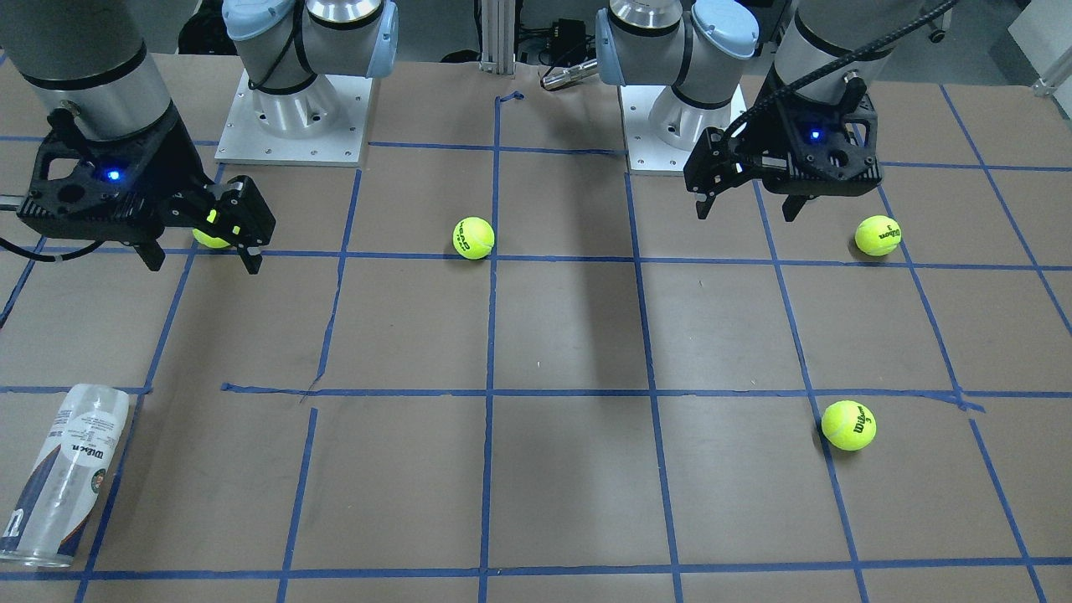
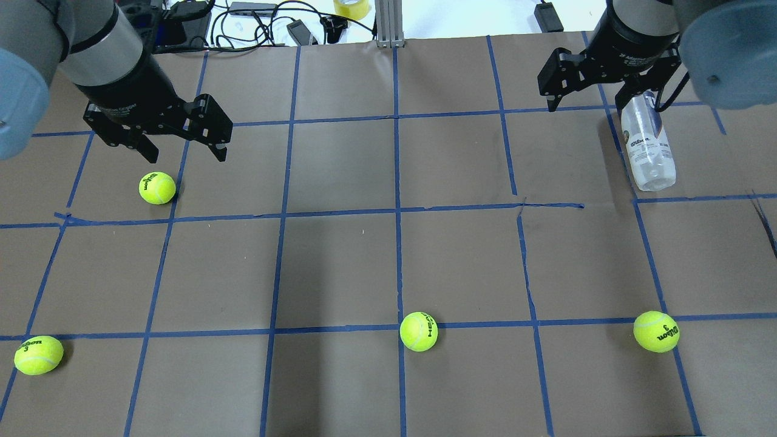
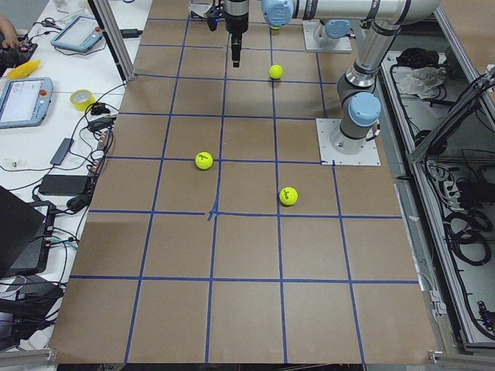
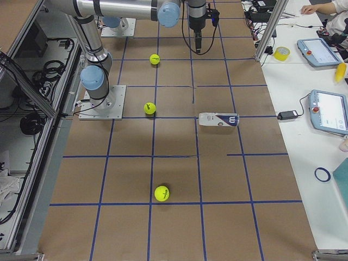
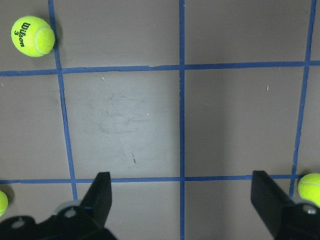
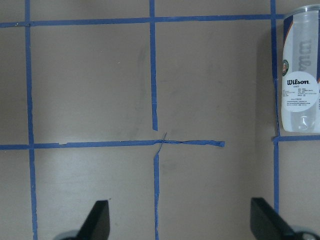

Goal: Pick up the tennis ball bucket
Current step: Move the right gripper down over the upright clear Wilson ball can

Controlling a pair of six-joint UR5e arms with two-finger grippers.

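For bucket (image 1: pixel 67 473), flat on its side, swing right gripper (image 1: pixel 203 261), hovering near it wide open and empty, over its middle, set jaws across the tube, squeeze gently to avoid rolling or buckling, and leave left gripper (image 1: pixel 747 209), likewise open and empty, well apart from it

Far end of tennis ball bucket (image 2: pixel 648 149) behind right claw (image 2: pixel 587 104)

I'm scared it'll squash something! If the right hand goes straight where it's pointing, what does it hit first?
Probably just the bare table. The right hand points down at it; the tennis ball bucket lies off to one side.
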